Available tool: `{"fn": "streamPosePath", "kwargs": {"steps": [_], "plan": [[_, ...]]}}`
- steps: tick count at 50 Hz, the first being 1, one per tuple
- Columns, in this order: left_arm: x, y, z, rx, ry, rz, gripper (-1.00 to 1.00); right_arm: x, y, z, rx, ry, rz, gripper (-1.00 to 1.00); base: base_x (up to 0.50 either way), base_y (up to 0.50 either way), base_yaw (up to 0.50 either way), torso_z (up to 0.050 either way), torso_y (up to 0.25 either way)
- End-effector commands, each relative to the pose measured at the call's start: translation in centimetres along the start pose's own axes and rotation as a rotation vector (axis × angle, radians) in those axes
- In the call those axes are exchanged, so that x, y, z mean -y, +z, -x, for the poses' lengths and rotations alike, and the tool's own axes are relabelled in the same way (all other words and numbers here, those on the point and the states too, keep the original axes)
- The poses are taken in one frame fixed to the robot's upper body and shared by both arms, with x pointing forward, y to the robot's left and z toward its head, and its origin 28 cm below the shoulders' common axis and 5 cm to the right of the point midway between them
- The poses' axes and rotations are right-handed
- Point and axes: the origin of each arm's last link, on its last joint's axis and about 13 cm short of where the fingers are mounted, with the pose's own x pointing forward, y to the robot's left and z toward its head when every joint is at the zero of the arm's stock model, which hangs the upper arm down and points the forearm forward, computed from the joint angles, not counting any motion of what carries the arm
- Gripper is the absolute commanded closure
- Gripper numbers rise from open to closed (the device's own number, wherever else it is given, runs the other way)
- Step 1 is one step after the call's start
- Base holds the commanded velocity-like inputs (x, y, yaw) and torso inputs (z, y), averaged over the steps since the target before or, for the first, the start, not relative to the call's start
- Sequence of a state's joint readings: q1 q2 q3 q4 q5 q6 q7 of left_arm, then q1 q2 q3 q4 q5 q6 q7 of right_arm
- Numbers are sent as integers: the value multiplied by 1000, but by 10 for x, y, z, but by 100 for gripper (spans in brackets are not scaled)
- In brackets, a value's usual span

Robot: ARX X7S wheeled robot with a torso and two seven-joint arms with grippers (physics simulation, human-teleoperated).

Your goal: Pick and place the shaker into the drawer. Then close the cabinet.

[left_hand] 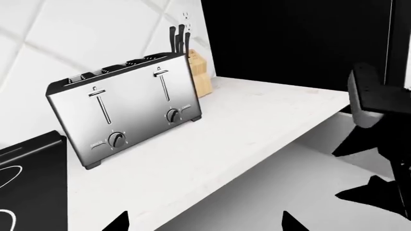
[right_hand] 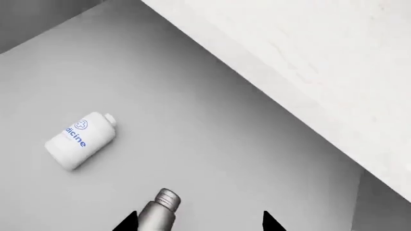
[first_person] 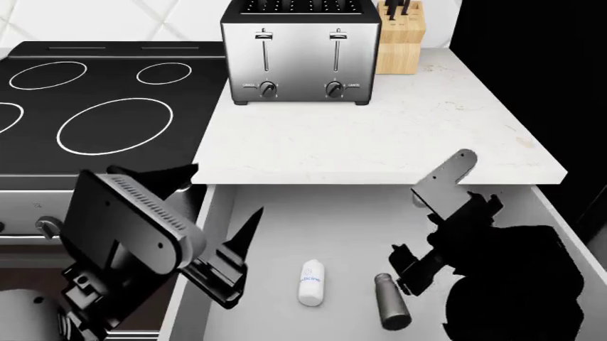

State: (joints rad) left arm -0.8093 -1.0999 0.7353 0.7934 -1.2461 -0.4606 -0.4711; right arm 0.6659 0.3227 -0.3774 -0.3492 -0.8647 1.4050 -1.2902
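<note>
Open drawer (first_person: 275, 234) holds the lying shaker (first_person: 390, 301); right gripper (right_hand: 200, 222) spread wide above it, empty.

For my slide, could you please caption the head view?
Shaker lies released in the open drawer beside a medicine bottle, right gripper open nearby.
</note>
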Motion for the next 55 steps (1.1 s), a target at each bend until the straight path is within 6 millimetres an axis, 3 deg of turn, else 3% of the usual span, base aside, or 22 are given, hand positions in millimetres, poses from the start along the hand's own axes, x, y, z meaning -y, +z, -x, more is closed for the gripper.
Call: {"fn": "streamPosePath", "kwargs": {"steps": [1,18,25,55], "plan": [[4,5,-3,31,11,14,-100,-7,22,75,359,-155,-2,-100,0,0,0,0,0],[3,13,-4,100,108,69,-100,-16,23,111,670,-304,-13,-100,0,0,0,0,0],[6,12,-3,98,105,74,-100,-28,17,109,702,-307,-29,-100,-122,428,0,0,0],[12,8,3,88,79,72,-100,-44,8,103,654,-300,-24,-100,-231,500,0,0,0]]}}
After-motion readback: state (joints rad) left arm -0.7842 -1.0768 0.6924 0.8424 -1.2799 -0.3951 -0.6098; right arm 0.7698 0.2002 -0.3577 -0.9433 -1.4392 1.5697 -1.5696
